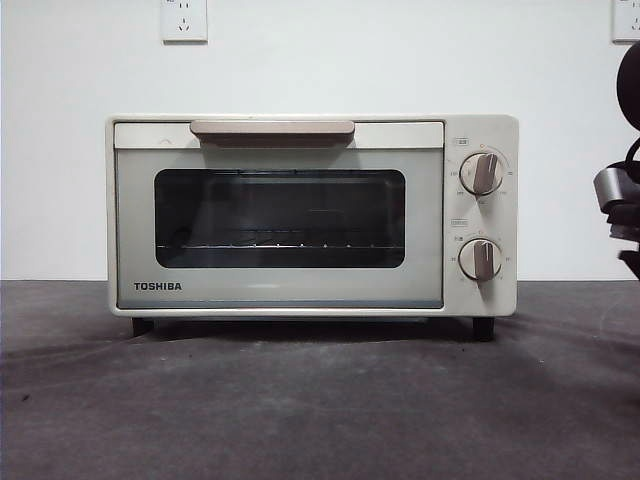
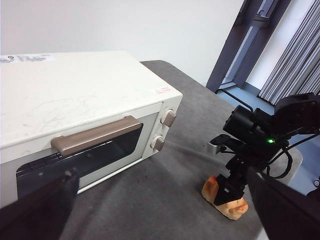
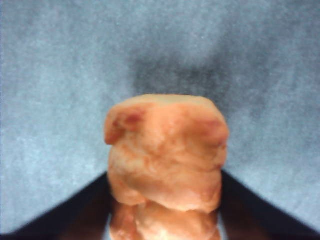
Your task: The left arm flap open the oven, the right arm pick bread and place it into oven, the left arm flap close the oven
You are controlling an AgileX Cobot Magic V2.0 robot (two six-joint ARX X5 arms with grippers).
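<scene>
Currently we find the oven (image 1: 310,215) standing on the grey desk (image 1: 300,410) with its door appearing shut in the front view; from the left wrist view a narrow gap may show under the handle (image 2: 95,135), and we cannot settle which.

The relation that governs the coming move: the handle runs lengthwise across the top of the door, just ahead of the left gripper (image 2: 165,210), which is the nearer arm to it by far. The left fingers (image 2: 40,205) stand wide apart, holding nothing and touching nothing — they frame the door front from a short way off.

The bread (image 3: 167,155) sits to the knob side of the oven, well clear of its front corner, on or very near the desk. The right gripper (image 2: 235,185) stands over it from above; the right wrist view shows the loaf filling the space between the dark fingers (image 3: 65,210), not yet clamped, though the fingers are closing on it.

Our judgement — the door must be flapped open first, since the loaf cannot enter otherwise.
</scene>
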